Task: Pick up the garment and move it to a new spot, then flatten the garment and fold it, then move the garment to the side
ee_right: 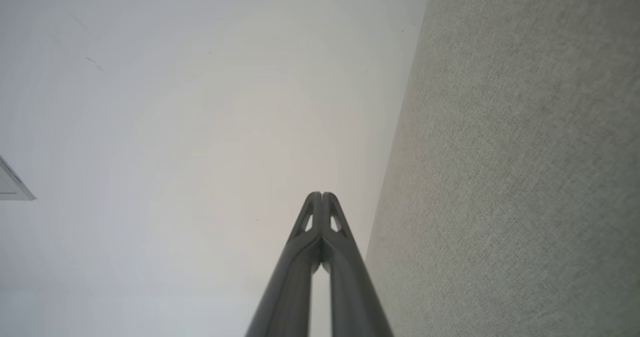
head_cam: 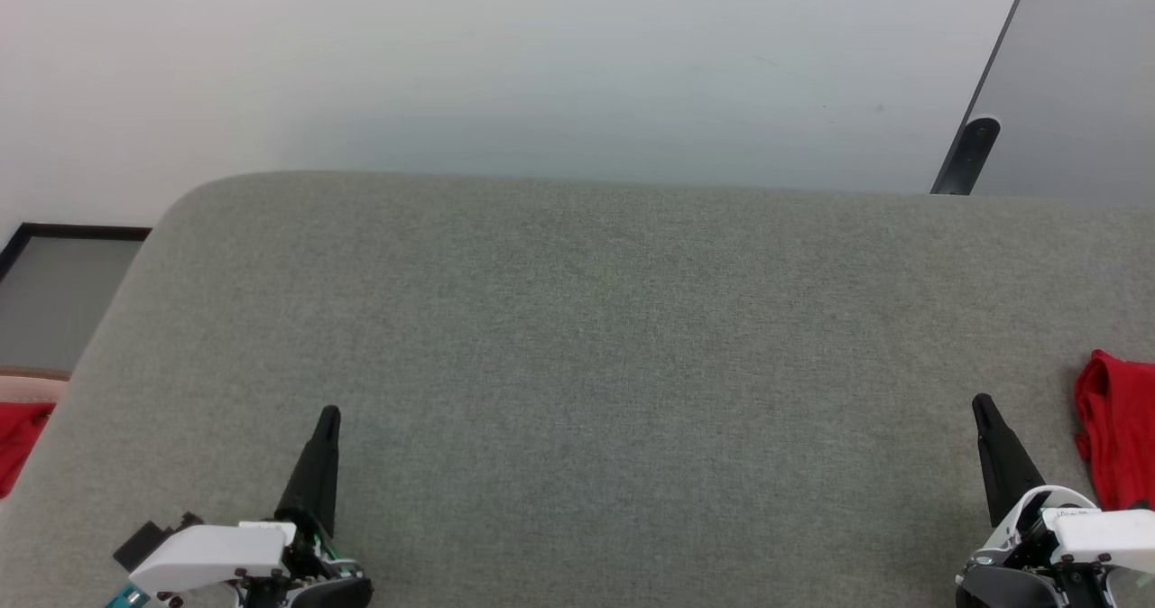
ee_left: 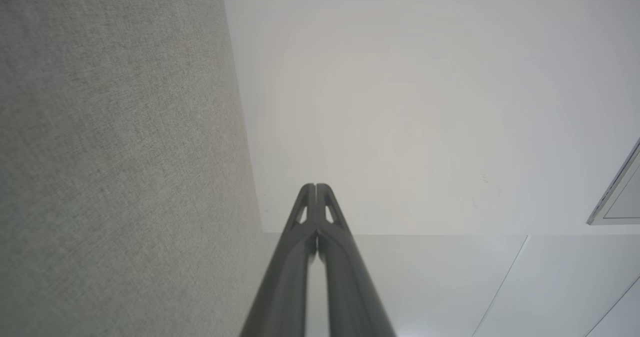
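Cloth point(head_cam: 1117, 428), red and perhaps the garment, lies bunched at the surface's point(head_cam: 577, 364) right edge in the head view, just beside the right jaws, well apart from the left jaws; left wrist view, then right, shows jaws closed, empty.

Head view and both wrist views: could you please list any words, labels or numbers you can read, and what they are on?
None can be read.
Right claw: faint tiny marks on its white housing, too small to read.
Grey cushion, red cloth: no lettering.
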